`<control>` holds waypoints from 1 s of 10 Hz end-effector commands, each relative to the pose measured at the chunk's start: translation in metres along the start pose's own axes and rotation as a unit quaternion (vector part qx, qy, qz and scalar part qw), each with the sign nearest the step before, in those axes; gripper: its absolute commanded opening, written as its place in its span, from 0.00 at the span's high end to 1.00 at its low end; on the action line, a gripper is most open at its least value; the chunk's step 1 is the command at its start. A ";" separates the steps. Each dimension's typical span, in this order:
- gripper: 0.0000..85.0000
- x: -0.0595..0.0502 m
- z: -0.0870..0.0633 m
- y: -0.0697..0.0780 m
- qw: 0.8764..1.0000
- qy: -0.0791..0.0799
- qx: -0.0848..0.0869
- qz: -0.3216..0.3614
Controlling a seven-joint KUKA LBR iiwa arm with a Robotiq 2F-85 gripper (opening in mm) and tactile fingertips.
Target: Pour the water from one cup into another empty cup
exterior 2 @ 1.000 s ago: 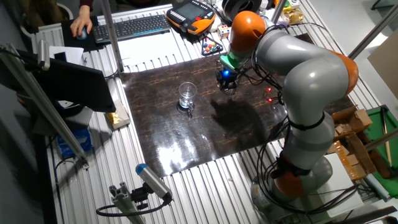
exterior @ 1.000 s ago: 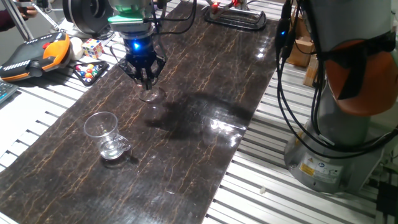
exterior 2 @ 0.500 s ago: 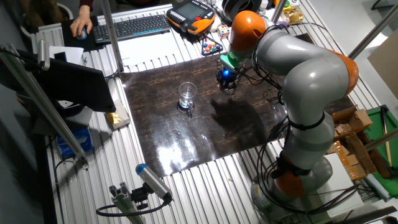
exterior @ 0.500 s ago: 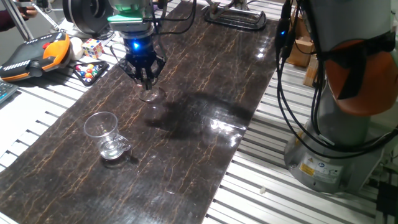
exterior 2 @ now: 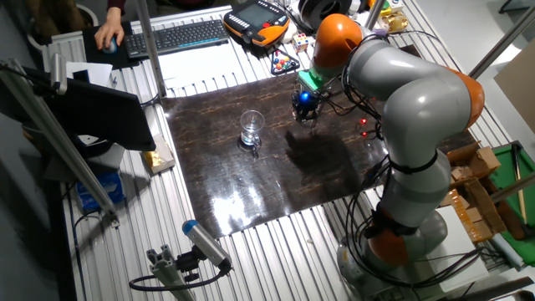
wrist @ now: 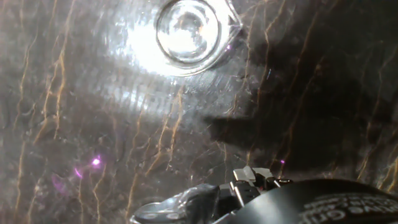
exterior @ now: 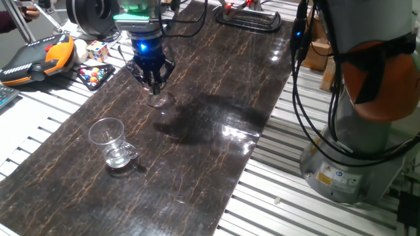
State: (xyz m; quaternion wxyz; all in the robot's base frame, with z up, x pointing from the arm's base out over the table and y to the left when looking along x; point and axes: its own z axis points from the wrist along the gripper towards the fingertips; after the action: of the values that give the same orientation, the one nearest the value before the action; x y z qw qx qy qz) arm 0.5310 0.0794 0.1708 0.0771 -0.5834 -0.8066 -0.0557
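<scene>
The larger glass cup [exterior: 113, 143] with a looped handle stands upright on the dark marbled mat [exterior: 216, 85], with a little clear water at its bottom; the other fixed view shows this cup [exterior 2: 251, 128] left of the hand. The smaller glass cup [exterior: 157, 99] hangs from my gripper's fingers. In the hand view the larger cup [wrist: 186, 30] is seen from above, rim free, nothing touching it. My gripper [exterior 2: 306, 115] hangs well above the mat, fingers drawn together to a point, holding the smaller cup. The fingertips show at the bottom of the hand view.
A Rubik's cube [exterior: 97, 50], a tray of coloured balls [exterior: 94, 75] and an orange-black teach pendant [exterior: 36, 58] lie left of the mat. A black frame [exterior: 249, 18] sits at the mat's far end. The robot base [exterior: 357, 131] and cables stand on the right.
The hand has stayed in place and the arm has shifted a little. Both cups are where they were.
</scene>
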 end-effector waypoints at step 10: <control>0.99 0.009 0.005 0.014 1.000 -0.011 0.018 0.013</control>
State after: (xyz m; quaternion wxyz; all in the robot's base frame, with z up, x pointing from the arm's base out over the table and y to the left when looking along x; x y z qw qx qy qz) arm 0.5416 0.0933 0.1669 0.0809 -0.5929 -0.8004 -0.0342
